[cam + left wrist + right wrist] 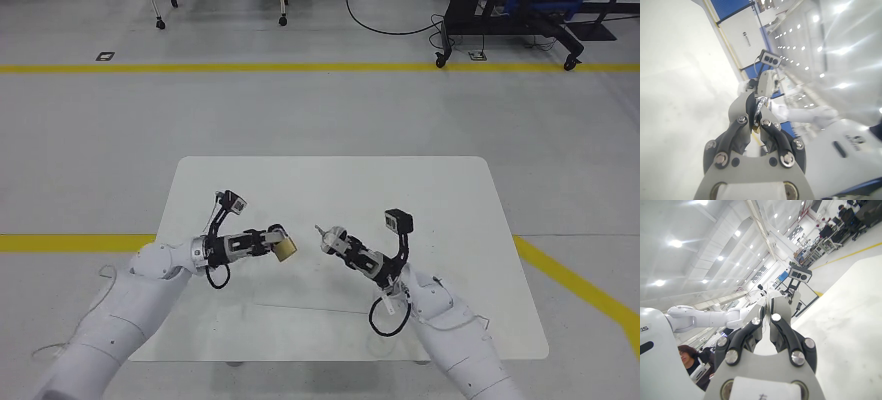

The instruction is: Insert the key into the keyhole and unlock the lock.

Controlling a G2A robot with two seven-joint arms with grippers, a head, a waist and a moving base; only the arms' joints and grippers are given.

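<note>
Two things hang near each other above the desk (440,200): with your left pincer (276,243) clamped on the lock (286,247) and your right pincer (328,239) pinched shut on the key (320,232), square it to the keyhole before pushing slowly in.

The top camera looks down from above the arms onto the white rectangular worktop (440,180), far enough to show most of it. The left wrist camera sits close behind the left end effector (757,106), facing along its fingers at the right arm's black wrist camera box (771,60). The right wrist camera sits just as close behind the right end effector (767,311), facing back at the left arm. All three share the spot above the worktop where the left's brass padlock (285,247) faces the right's small silver key (319,231), apart.
</note>
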